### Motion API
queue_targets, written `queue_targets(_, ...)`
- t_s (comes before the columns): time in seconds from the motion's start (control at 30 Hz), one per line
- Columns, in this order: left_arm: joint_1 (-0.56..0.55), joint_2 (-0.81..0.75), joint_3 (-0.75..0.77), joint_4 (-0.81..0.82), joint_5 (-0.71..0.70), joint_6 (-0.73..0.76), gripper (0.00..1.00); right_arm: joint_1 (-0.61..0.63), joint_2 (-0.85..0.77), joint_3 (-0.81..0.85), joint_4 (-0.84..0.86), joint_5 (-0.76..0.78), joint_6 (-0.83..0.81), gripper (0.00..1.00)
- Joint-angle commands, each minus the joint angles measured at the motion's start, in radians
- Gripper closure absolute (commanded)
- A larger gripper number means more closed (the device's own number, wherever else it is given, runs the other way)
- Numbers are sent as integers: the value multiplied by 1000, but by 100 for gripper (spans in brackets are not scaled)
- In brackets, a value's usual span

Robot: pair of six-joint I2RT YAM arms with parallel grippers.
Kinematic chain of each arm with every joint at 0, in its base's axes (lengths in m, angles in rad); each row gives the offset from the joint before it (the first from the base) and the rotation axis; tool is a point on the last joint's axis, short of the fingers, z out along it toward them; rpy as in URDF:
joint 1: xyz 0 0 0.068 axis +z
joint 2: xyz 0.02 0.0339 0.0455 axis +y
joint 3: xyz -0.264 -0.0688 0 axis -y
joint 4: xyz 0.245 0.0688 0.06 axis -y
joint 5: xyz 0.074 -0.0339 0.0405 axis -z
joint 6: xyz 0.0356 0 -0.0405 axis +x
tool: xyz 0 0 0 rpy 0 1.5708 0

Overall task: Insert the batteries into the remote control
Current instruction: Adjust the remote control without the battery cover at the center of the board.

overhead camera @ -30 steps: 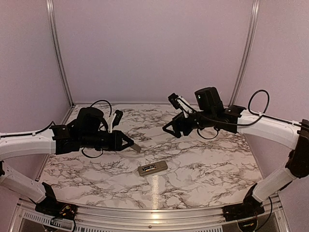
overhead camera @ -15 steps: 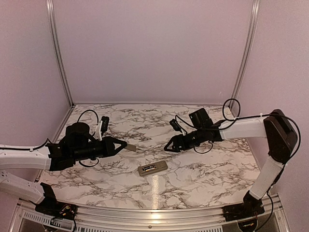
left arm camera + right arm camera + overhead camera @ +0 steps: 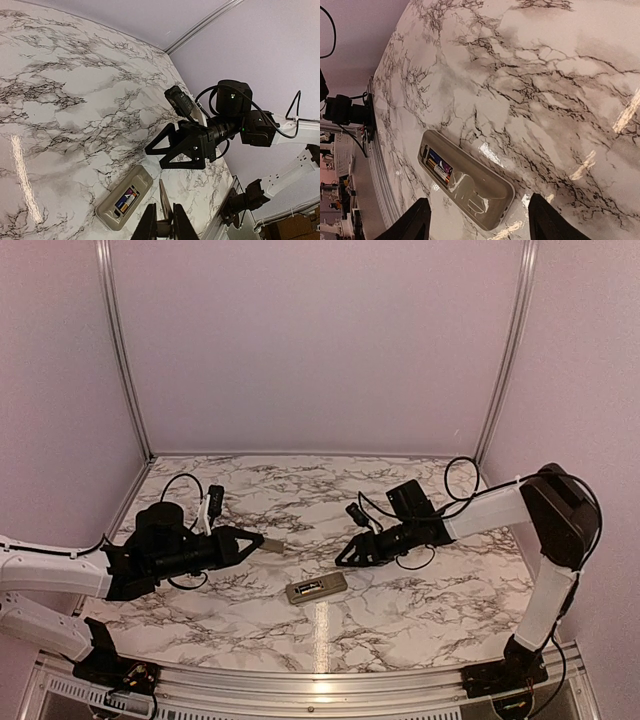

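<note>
The remote control [image 3: 316, 588] lies back up on the marble table, near the front middle. Its battery recess is uncovered, with batteries [image 3: 436, 166] lying in it, also visible as batteries [image 3: 126, 199] in the left wrist view. My left gripper [image 3: 257, 540] is shut on a thin grey cover plate [image 3: 163, 199], held on edge in the air up and left of the remote [image 3: 125, 199]. My right gripper [image 3: 480, 220] is open, hovering just behind and right of the remote [image 3: 470, 182], and its fingers [image 3: 345, 556] point down toward it with nothing between them.
The marble table [image 3: 420, 590] has a metal rail along its front edge [image 3: 320, 685]. Purple walls close in the back and sides. A black camera module [image 3: 179, 101] sits atop the right arm's wrist.
The right arm has folded down and brought its gripper lower and closer to the remote, jaws narrowing somewhat. The left arm has dropped and drawn back slightly left, still holding the plate.
</note>
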Motion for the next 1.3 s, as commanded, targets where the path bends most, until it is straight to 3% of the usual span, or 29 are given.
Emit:
queue_targets(0.0, 5, 36, -45, 104, 23, -35, 92, 4, 19, -19, 57, -43, 21, 36)
queue_targets(0.77, 3, 165, -107, 271, 70, -73, 92, 76, -24, -118, 113, -63, 86, 44)
queue_targets(1.27, -14, 342, -98, 435, 127, -147, 92, 112, -41, -165, 148, -86, 130, 48)
